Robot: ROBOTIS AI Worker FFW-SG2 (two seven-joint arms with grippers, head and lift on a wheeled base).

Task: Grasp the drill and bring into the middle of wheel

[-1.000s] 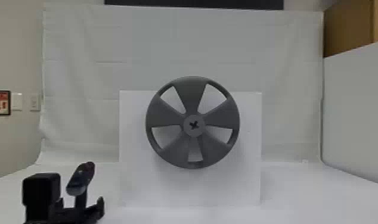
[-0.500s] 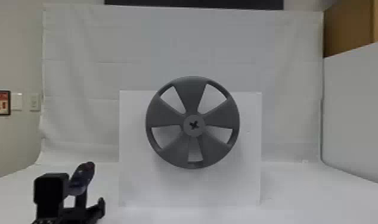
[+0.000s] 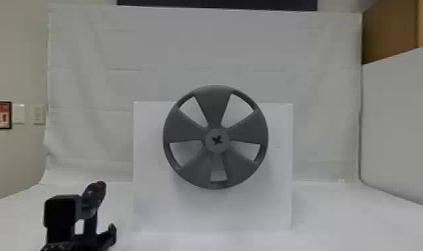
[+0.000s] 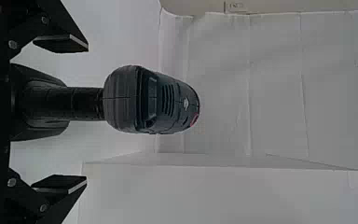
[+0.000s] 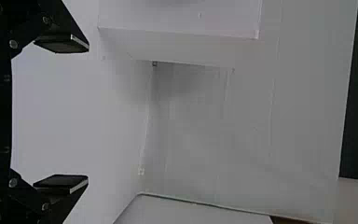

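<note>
My left gripper (image 3: 84,233) is at the lower left of the head view, beside the upright drill (image 3: 93,197). In the left wrist view the drill (image 4: 130,99) has its handle between the spread fingers of the left gripper (image 4: 86,114), with a gap on both sides. Its lower end is partly hidden by the gripper's body. The grey wheel (image 3: 244,128) stands upright at the centre, a dark cross-shaped mark at its hub. My right gripper (image 5: 87,113) is open with nothing between its fingers.
Behind the wheel stands a white box-like block (image 3: 150,207) on the white table (image 3: 341,220). A white panel (image 3: 397,127) borders the right side, and a white cloth (image 3: 120,43) hangs at the back.
The left gripper's dark block has shifted to the right in the head view, nearer the drill. The drill and the wheel stay almost where they were.
</note>
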